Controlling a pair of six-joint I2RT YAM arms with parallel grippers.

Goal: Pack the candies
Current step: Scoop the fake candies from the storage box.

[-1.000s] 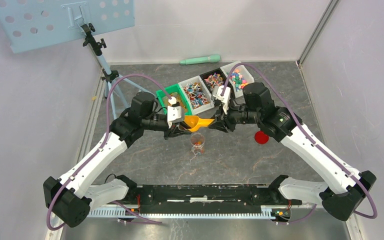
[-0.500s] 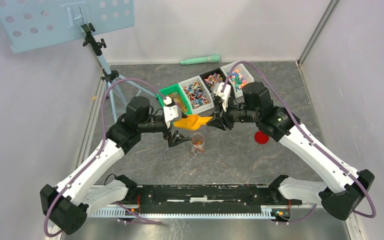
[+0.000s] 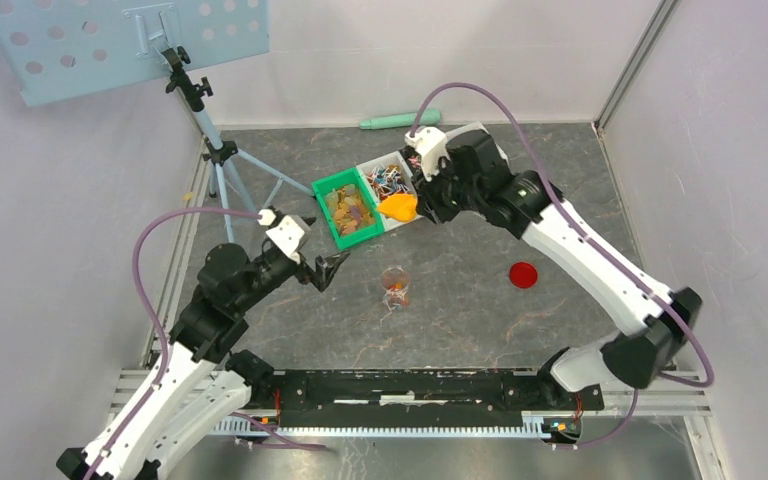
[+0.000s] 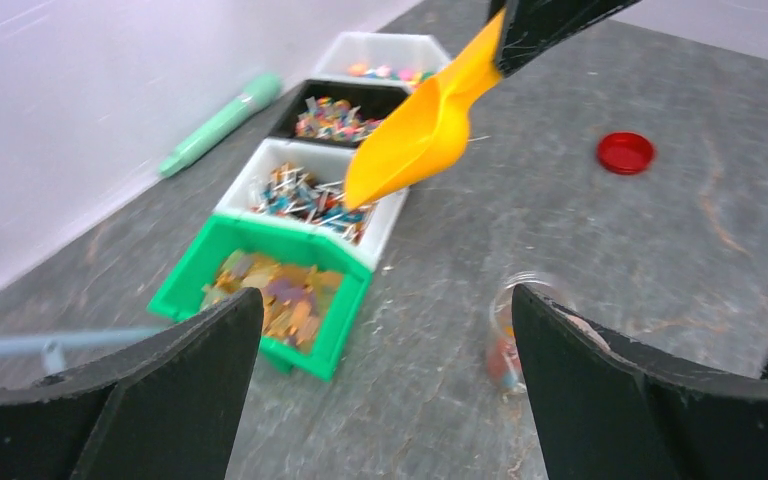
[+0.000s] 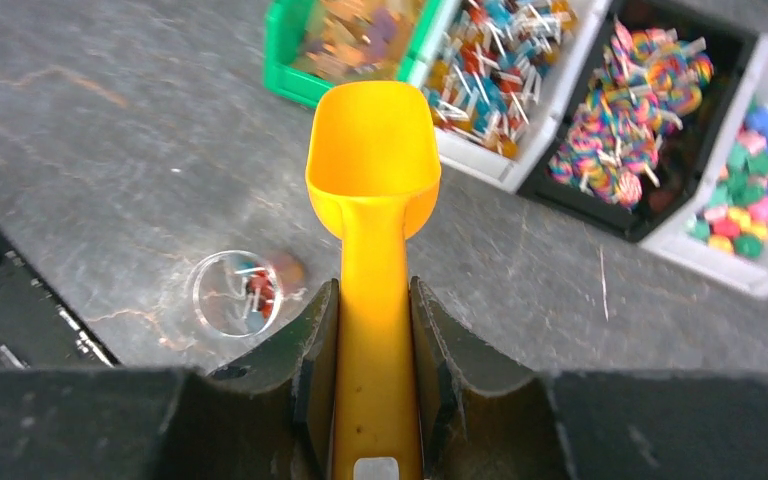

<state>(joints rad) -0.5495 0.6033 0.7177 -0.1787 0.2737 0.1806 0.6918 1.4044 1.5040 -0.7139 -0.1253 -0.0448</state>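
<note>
Now I am clamping the scoop (image 5: 372,150) handle in the right gripper (image 5: 372,300), hovering its empty bowl beside the candies (image 5: 490,60) in the bins (image 5: 480,162), twelve o'clock from the jar (image 5: 232,292). The left gripper (image 3: 327,269) is hanging spread, empty. Next, I reckon: dipping for a scoopful.

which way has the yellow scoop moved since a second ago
Yes: the yellow scoop moved farther from the clear cup, up to the green bin's right edge.
</note>
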